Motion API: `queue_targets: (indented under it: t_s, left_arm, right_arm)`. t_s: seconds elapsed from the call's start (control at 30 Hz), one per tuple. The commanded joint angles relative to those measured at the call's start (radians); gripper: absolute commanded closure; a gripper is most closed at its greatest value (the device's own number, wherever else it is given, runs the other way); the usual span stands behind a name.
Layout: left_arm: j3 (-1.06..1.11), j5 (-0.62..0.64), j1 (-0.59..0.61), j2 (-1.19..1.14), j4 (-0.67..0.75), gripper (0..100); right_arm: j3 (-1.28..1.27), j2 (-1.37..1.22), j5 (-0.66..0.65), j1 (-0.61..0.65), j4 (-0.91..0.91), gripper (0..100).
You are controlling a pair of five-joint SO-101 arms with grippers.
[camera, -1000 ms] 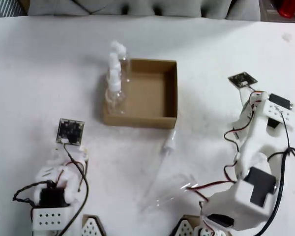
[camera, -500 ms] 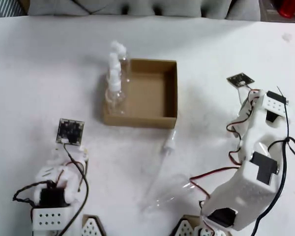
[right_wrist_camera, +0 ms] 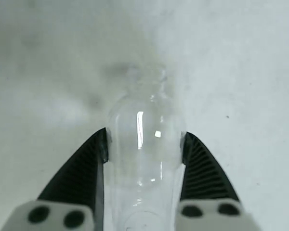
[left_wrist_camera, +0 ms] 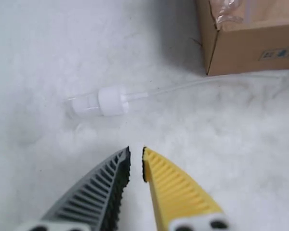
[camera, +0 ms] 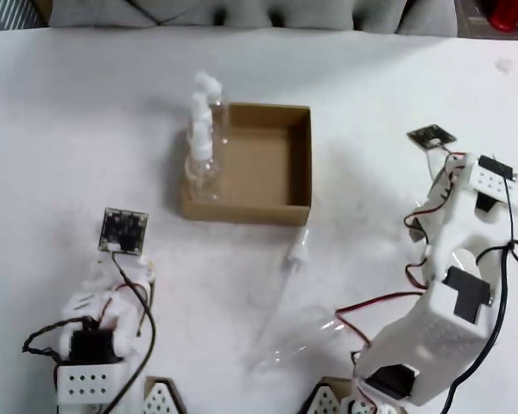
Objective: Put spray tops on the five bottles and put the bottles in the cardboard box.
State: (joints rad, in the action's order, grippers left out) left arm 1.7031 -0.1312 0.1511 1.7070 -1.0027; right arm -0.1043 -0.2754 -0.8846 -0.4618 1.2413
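My right claw (right_wrist_camera: 144,135) is clamped on a bottle (right_wrist_camera: 143,159), with a black ribbed finger (right_wrist_camera: 82,168) pressing on each side. The bottle is clear plastic, rounded at the shoulder, with small bright glints on its body. Its narrow neck points away from my wrist and is bare, with no spray top on it. The white table (right_wrist_camera: 241,57) lies beneath it. I cannot tell whether the bottle rests on the table or hangs just above it. In the high view my right arm (camera: 449,285) stands at the near right of the table, with its wrist end well to the right of the cardboard box (camera: 276,211).

My left claw (left_wrist_camera: 136,151) has its grey and yellow fingers almost together, with only a thin slit between the tips and nothing in it. Just beyond the tips a spray top (left_wrist_camera: 108,100) lies on its side on the table. It has a round white collar, and a thin clear tube (left_wrist_camera: 173,89) runs off toward the corner of the box. From above, this spray top lies just on the near side of the box, by its near right corner, and its tube trails toward the near edge of the table. My left arm (camera: 95,336) sits at the near left.

The box is brown and open-topped, and it stands around the middle of the table. Along its left wall stand capped bottles (camera: 202,164) with clear bodies and white spray heads. I count three heads in a row, running from near to far.
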Motion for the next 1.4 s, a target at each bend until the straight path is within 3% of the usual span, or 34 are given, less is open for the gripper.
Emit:
queue_targets:
  t_s: [0.0,0.23,0.6,0.87,1.27,1.37]
  left_arm:
    - [-0.006,-0.008,-0.031,0.028,0.003,94]
    - [-0.051,-0.005,-0.182,0.030,-0.049,94]
    - [-0.311,-0.012,-0.384,0.024,-0.213,94]
    - [-0.325,-0.008,-0.522,-0.001,-0.135,94]
    - [-0.713,-0.005,-0.702,-0.627,-0.091,94]
    - [-0.750,-0.003,-0.762,-0.759,-0.006,94]
  right_arm:
    - [0.043,0.097,0.015,-0.041,0.054,96.1]
    - [0.041,0.133,0.015,-0.071,0.097,96.1]
    - [0.031,0.176,0.026,-0.097,0.188,98.2]
    - [-0.018,0.183,0.109,-0.090,0.186,98.2]
    - [-0.038,0.183,0.109,-0.091,0.182,98.2]
    - [-0.038,0.183,0.109,-0.096,0.182,98.2]
